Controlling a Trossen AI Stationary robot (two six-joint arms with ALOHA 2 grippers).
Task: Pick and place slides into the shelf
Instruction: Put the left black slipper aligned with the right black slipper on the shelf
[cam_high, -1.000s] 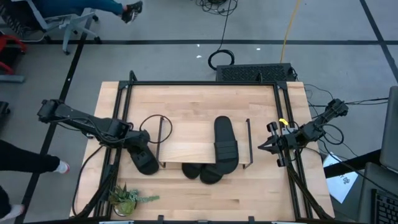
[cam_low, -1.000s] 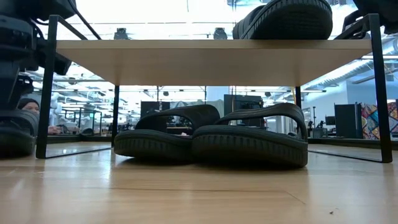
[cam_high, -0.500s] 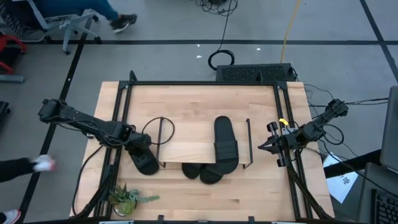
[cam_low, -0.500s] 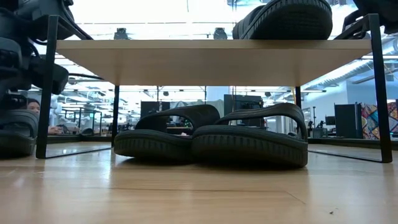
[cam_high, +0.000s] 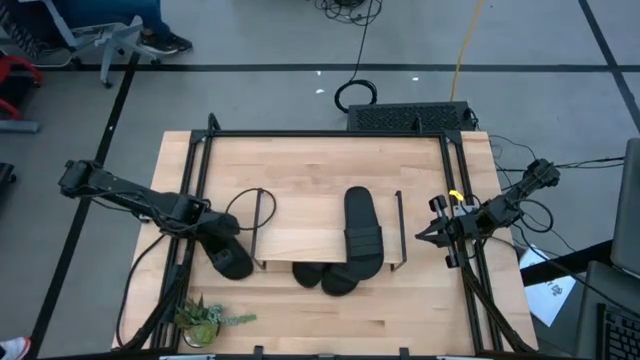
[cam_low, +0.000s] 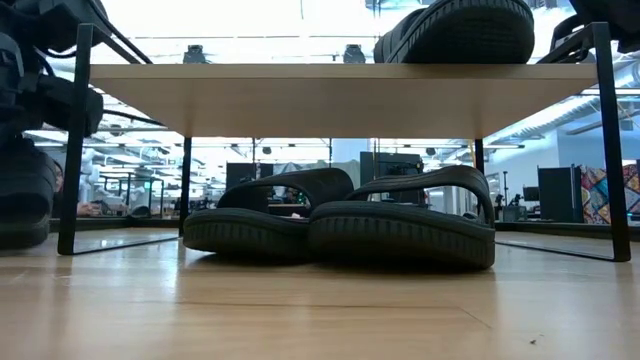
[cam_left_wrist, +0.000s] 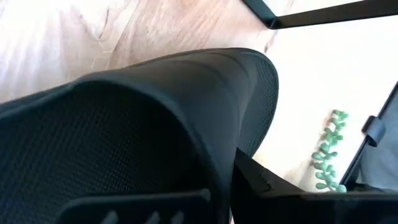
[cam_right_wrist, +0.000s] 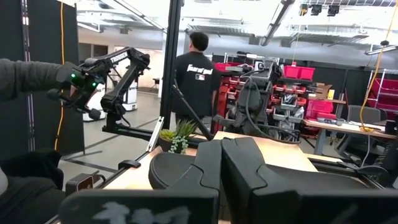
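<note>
The left claw (cam_high: 222, 243) sits at the lower left of the high view, just off the left end of the shelf (cam_high: 300, 240), closed on the last loose slide (cam_high: 232, 260), presumably to lift it from the table (cam_high: 300, 160) onto the rack. That slide is matte black, with a finely textured footbed and a smooth strap that fill much of the left wrist view. One slide (cam_high: 364, 235) already lies on the shelf's light plank top, toward its right end; two more (cam_low: 340, 225) sit side by side beneath it, wide straps arching over their soles. The right claw (cam_high: 428, 236) waits closed and empty at the right of the frame, beside the shelf's right end.
</note>
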